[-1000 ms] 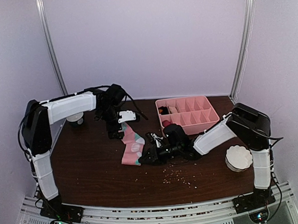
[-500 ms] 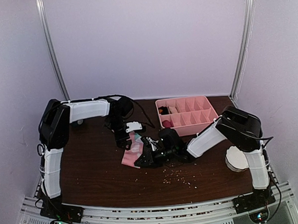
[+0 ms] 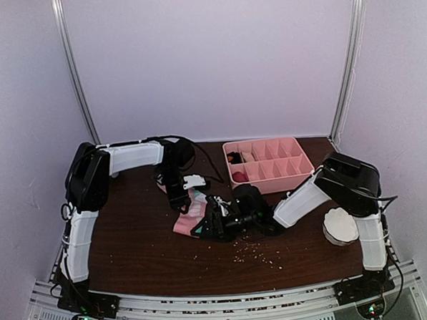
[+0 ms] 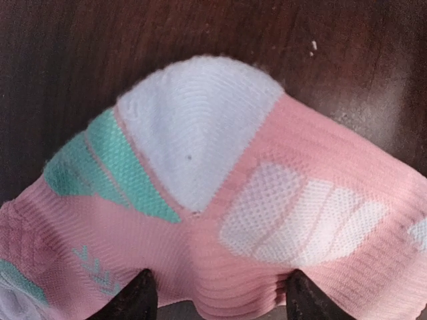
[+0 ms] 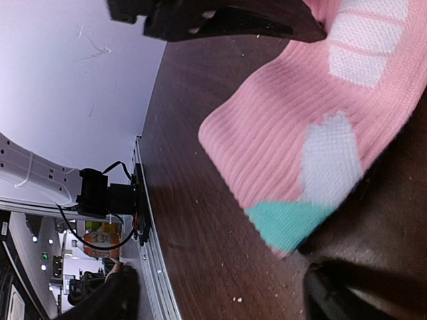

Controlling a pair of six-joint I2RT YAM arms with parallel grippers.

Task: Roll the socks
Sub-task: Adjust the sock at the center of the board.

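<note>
The pink sock [image 3: 186, 220] with mint-green and white patches lies flat on the dark wooden table [image 3: 132, 243], left of centre. My left gripper [image 3: 183, 203] is down on its middle. In the left wrist view the sock [image 4: 267, 200] fills the frame, and the left gripper [image 4: 223, 300] is open, its two dark tips pressing on a ridged gather of pink fabric between them. My right gripper [image 3: 206, 228] sits low at the sock's near right side. Seen from the right wrist, it [image 5: 223, 293] stands wide open over bare table, the sock's mint toe end [image 5: 290, 223] beside one finger.
A pink divided tray [image 3: 289, 172] stands at the back right, with beige and maroon things in its left compartments [image 3: 240, 166]. A white bowl [image 3: 341, 225] sits by the right arm's base. Crumbs [image 3: 254, 251] dot the table in front of the grippers.
My right gripper has opened wide and no longer pinches the sock. The left gripper has come down onto the sock's middle, its jaws narrowing.
</note>
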